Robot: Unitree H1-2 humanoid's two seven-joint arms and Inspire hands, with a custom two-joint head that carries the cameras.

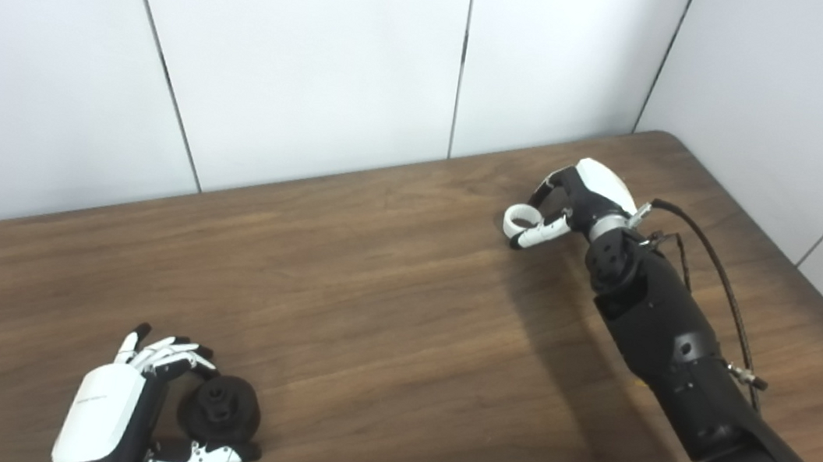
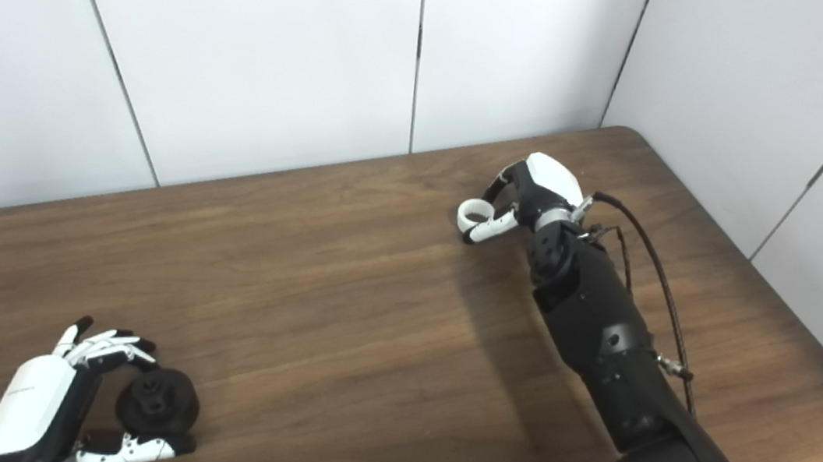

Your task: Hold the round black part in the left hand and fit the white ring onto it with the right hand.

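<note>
The round black part (image 1: 220,410) lies on the wooden table (image 1: 370,312) at the near left. My left hand (image 1: 123,407) curls around it, fingers behind and thumb in front, touching its edge; the part still rests on the table. Far across at the back right, the white ring (image 1: 521,219) sits pinched between the fingers and thumb of my right hand (image 1: 577,196), at or just above the tabletop. In the right eye view the ring (image 2: 474,213) and the black part (image 2: 157,402) show the same way.
White wall panels (image 1: 323,55) stand behind the table and along its right side. The table's right edge (image 1: 807,272) runs close to the right arm. A black cable (image 1: 719,284) loops off the right forearm.
</note>
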